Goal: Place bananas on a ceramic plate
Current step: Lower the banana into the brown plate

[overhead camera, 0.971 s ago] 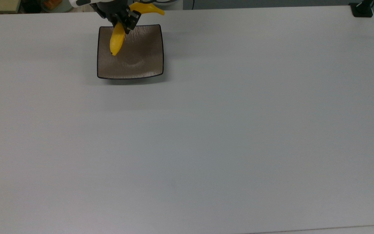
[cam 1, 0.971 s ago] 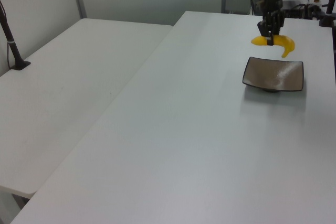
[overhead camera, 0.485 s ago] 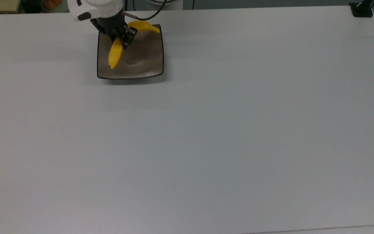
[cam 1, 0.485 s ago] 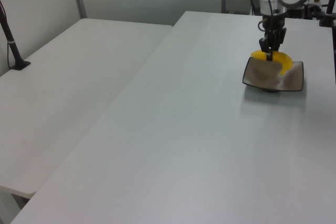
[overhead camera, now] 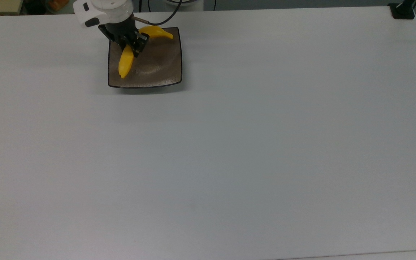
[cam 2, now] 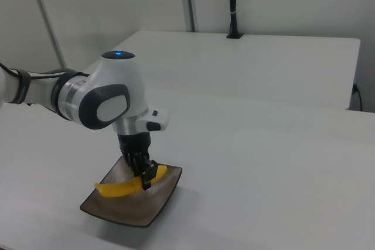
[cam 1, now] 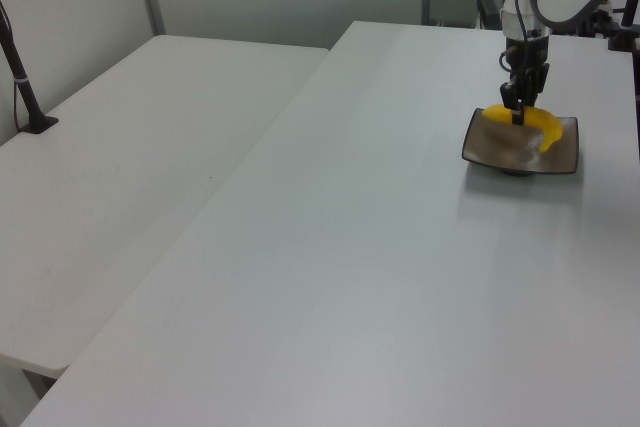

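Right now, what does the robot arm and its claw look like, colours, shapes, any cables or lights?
The arm is glossy white with rounded, bulbous joints, dark grey oval caps and black bands between segments. A small blue light glows on top of the big wrist joint in the right view. The claw is black and blocky, mounted under a white flange. A black cable loops away from the wrist in the top view.

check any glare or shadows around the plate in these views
Top view: soft sheen streaks the ceramic plate, and a faint shadow falls below its near edge. Left view: a pale highlight beside the banana. Right view: the plate looks dark, and the gripper shades it.
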`<state>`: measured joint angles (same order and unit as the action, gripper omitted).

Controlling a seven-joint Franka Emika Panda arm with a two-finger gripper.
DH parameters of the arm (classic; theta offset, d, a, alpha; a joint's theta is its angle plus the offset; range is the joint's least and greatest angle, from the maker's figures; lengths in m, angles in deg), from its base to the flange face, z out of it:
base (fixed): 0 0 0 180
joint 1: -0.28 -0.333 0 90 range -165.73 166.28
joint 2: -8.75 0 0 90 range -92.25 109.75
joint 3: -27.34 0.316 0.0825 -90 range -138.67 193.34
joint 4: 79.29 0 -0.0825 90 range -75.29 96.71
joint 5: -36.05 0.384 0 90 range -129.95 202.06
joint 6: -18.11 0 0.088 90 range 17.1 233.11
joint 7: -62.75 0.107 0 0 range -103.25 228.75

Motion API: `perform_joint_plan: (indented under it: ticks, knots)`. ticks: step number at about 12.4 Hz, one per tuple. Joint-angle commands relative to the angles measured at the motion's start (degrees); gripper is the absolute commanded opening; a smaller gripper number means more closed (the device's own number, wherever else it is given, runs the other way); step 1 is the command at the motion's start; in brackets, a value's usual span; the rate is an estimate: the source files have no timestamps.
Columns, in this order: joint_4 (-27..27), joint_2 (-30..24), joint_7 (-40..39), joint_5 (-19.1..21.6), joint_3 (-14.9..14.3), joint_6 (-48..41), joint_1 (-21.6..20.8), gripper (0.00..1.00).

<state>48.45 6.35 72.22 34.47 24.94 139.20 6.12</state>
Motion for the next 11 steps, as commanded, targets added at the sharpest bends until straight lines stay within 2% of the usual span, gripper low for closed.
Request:
perform_joint_plan:
  ticks: [1, 5, 7, 11]
  knots:
    - [2.2, -0.5, -1.0, -0.7, -0.2, 2.2, 0.1, 0.00]
    - [2.2, -0.1, -1.0, -0.7, -0.2, 2.1, 0.0, 0.00]
    - [2.1, 0.4, -1.0, -0.7, -0.2, 2.2, 0.0, 0.05]
    - [2.0, 0.6, -1.0, -0.7, -0.2, 1.9, 0.0, 0.44]
